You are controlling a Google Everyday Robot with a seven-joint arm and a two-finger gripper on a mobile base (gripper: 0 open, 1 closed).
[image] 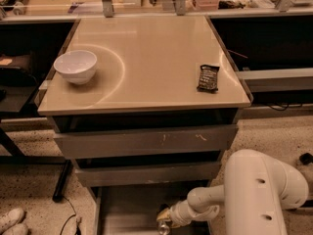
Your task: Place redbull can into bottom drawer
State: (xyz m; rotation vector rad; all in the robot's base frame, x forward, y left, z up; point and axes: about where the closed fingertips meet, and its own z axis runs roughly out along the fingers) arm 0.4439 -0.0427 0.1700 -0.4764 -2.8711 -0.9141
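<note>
The bottom drawer is pulled open at the foot of the grey cabinet, and its flat grey floor shows. My gripper reaches down into it from the right, at the end of the white arm. A small shiny, silvery round end shows right at the gripper's tip, by the picture's lower edge. It looks like the redbull can. The gripper and the picture's edge hide the rest of the can.
On the beige cabinet top stand a white bowl at the left and a dark flat snack packet at the right. Two shallower grey drawers sit above the open one. Dark table legs and white shoes are on the floor at the left.
</note>
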